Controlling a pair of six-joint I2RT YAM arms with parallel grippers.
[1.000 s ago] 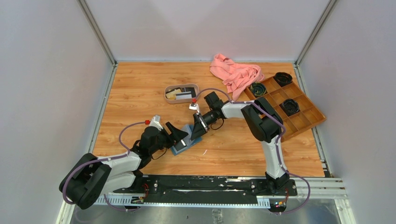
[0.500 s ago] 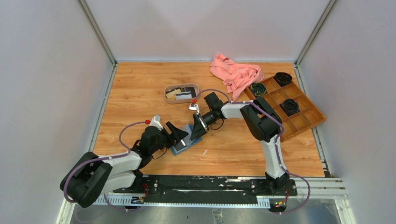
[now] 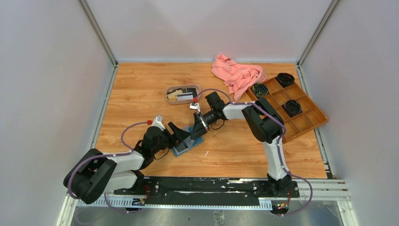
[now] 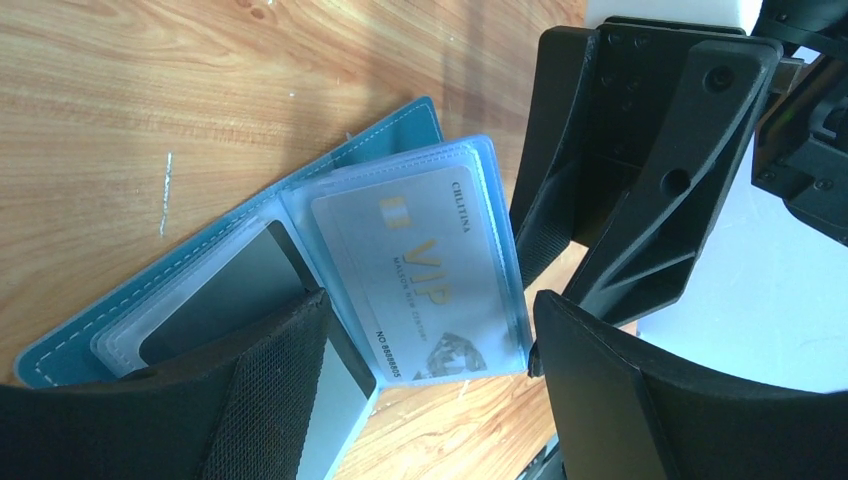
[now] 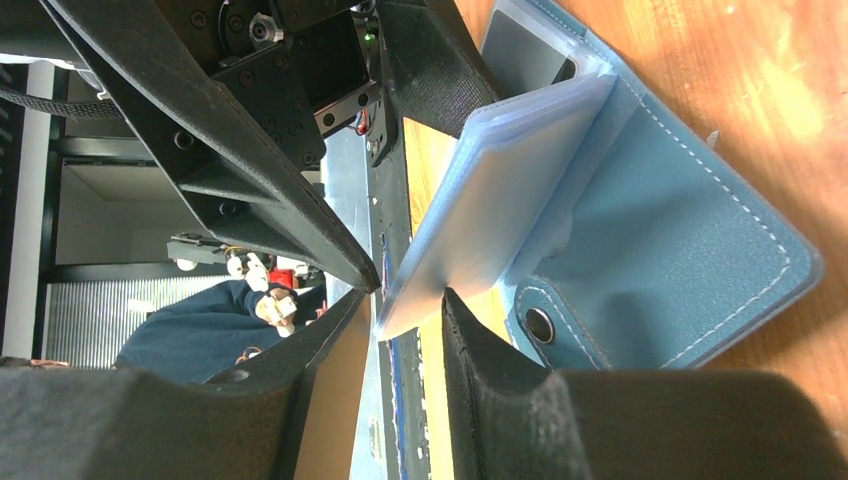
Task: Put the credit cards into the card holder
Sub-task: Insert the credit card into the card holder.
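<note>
Holder (image 3: 186, 146) lies open on the counter (image 3: 141, 89), directly under both sets of fingers, which meet over it. The teal cover (image 4: 395, 130) is spread flat, with clear sleeves (image 4: 500, 240) fanned from the spine.

One silver-grey VIP card (image 4: 420, 275) sits in the top sleeve, face up. A black card (image 4: 215, 300) sits in the sleeve on the other half, partly under one left finger.

Left fingers (image 4: 430, 305) stand wide apart, holding nothing. One pad overlies the black-card half of the holder, and the other stands just off the VIP sleeve's free corner. Whether the first pad presses down cannot be told.

Right fingers (image 5: 405, 300) are part open astride the free edge of the sleeves (image 5: 500, 200), one pad at either face. The stack stands tilted up off the flap (image 5: 680, 240). The snap (image 5: 540, 325) shows on the flap just beside the right fingers. In the overhead view the right fingers (image 3: 194, 134) sit at the holder's far edge and the left fingers (image 3: 183, 137) just to their left.

More cards (image 3: 181, 95) lie in the oval tray (image 3: 167, 95), beyond the right fingers and well apart from the holder.

A pink cloth (image 3: 237, 75) and a wooden box (image 3: 306, 117) lie far to the right of both.
</note>
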